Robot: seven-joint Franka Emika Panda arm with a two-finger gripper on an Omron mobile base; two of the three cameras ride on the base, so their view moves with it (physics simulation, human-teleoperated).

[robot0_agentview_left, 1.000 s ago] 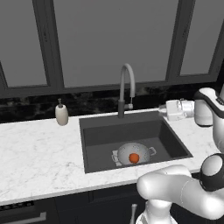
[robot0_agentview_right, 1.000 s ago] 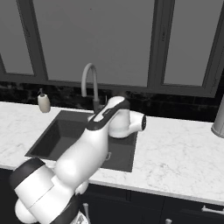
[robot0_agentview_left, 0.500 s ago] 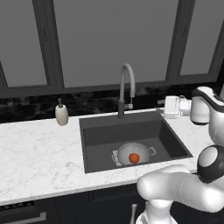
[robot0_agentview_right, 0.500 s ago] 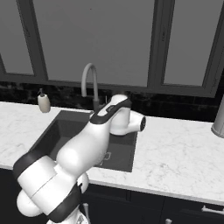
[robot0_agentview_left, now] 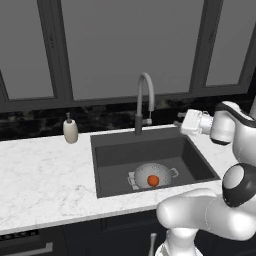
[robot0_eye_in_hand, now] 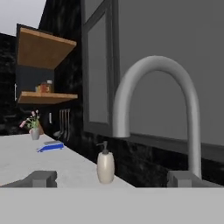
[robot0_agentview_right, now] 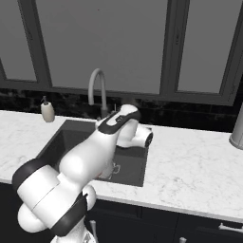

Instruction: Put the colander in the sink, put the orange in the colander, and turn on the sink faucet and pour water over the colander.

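Colander (robot0_agentview_left: 152,176) sits on the sink (robot0_agentview_left: 195,160) floor with the orange (robot0_agentview_left: 153,180) inside it, so both placing steps look done; only the water is left. Fingers (robot0_agentview_left: 179,121) are spread fully wide, holding nothing, raised level over the sink's back right corner and aimed sideways at the faucet (robot0_agentview_left: 143,102), likely lining up for its lever. Faucet stands near, straight ahead of the fingertips (robot0_eye_in_hand: 43,178), its arched spout (robot0_eye_in_hand: 153,94) above them; no stream runs from it. Colander and orange lie well below and apart from the fingers. Soap dispenser (robot0_eye_in_hand: 105,166) stands on the surface (robot0_agentview_left: 40,175) beyond the faucet, further from the fingers, not a target.
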